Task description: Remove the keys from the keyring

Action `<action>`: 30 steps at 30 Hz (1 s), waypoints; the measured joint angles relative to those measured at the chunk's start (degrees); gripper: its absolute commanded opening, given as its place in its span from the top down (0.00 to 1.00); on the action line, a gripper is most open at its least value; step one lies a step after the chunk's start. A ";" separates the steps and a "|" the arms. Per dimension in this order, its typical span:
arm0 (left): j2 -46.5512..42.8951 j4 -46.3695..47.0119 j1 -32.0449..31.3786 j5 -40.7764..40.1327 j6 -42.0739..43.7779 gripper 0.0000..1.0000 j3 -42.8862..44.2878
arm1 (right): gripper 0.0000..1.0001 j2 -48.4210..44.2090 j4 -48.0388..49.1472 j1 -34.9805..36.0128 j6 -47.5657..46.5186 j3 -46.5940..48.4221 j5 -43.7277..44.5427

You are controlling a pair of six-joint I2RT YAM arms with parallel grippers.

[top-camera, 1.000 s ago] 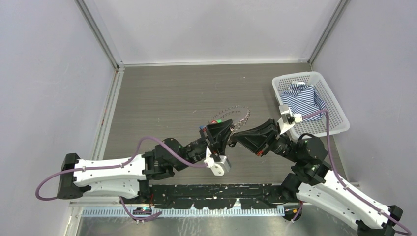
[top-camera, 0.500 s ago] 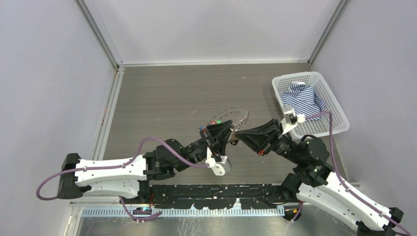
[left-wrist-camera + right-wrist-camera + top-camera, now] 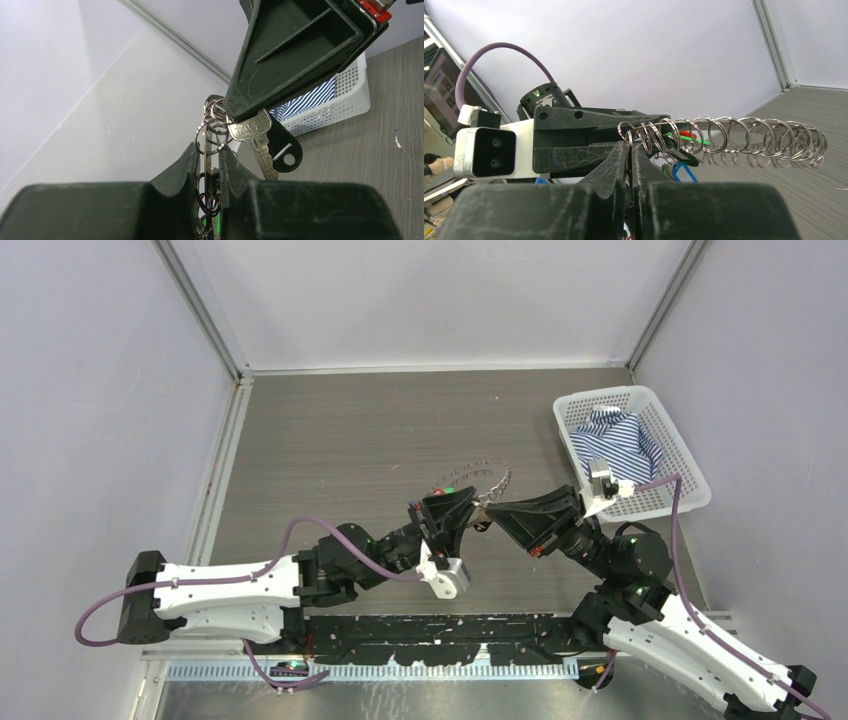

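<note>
The keyring [image 3: 480, 477] is a silvery loop strung with several small rings, held above the table between both grippers. My left gripper [image 3: 460, 513] is shut on it; in the left wrist view the ring wire runs between its fingers [image 3: 192, 162]. My right gripper [image 3: 491, 512] is shut on a silver key [image 3: 252, 132] that hangs on the keyring [image 3: 214, 120], beside a black-headed key [image 3: 283, 148]. In the right wrist view my right gripper [image 3: 630, 150] pinches the key edge-on, and the keyring [image 3: 729, 135] stretches to the right. Green [image 3: 691, 139], red [image 3: 688, 134] and blue [image 3: 681, 172] key heads hang below it.
A white basket [image 3: 685, 470] holding a blue striped cloth [image 3: 612, 440] stands at the right of the table; it also shows in the left wrist view [image 3: 352, 92]. A black rail [image 3: 440, 628] runs along the near edge. Walls enclose the table on three sides.
My right arm has lifted and swung its wrist a little to the right, with the fingertips still at the keyring. My left gripper has stayed in place. Both grips are unchanged.
</note>
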 measured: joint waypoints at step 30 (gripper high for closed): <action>0.11 1.92 0.11 -0.44 -1.57 1.00 -3.02 | 0.99 -0.46 -4.87 0.00 -3.15 1.20 0.48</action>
